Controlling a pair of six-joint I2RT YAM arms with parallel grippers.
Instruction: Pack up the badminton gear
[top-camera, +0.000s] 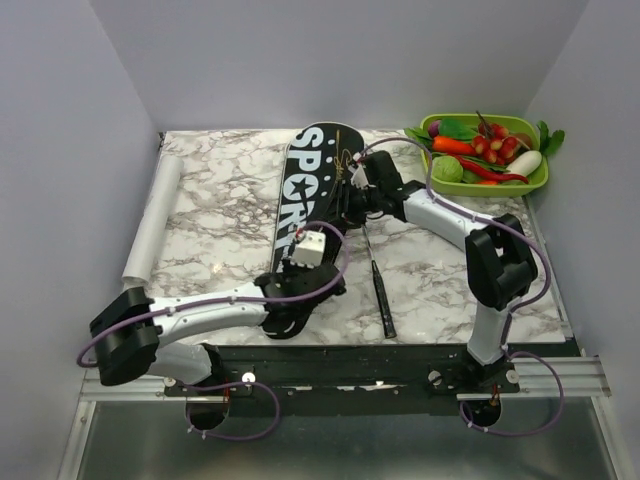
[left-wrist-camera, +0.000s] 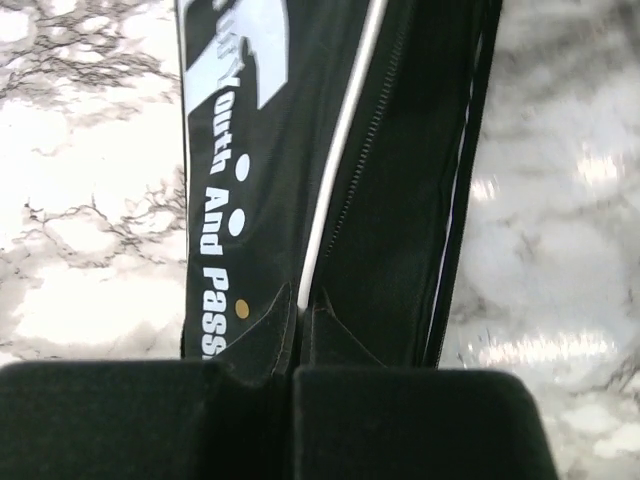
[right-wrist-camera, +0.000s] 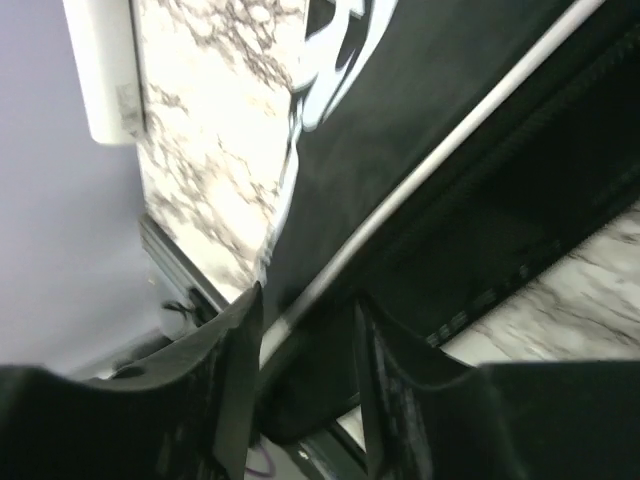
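Note:
The black cover (top-camera: 300, 190) lettered "SPORT" lies slantwise on the marble table, wide end far, narrow end near. My left gripper (top-camera: 316, 232) is over its near half. In the left wrist view the gripper (left-wrist-camera: 295, 305) is shut on the cover (left-wrist-camera: 400, 150) at its white-piped seam beside the zipper. My right gripper (top-camera: 346, 213) is at the cover's right edge. In the right wrist view it (right-wrist-camera: 305, 330) is open, fingers (right-wrist-camera: 240, 340) either side of the piping over the cover (right-wrist-camera: 450, 120). One racket (top-camera: 382, 295) lies right of the cover, black handle near. The other racket is hidden.
A green tray (top-camera: 535, 183) of toy vegetables stands at the far right corner. A rolled white sheet (top-camera: 150, 225) lies along the table's left edge, also in the right wrist view (right-wrist-camera: 100, 70). Grey walls close in on three sides.

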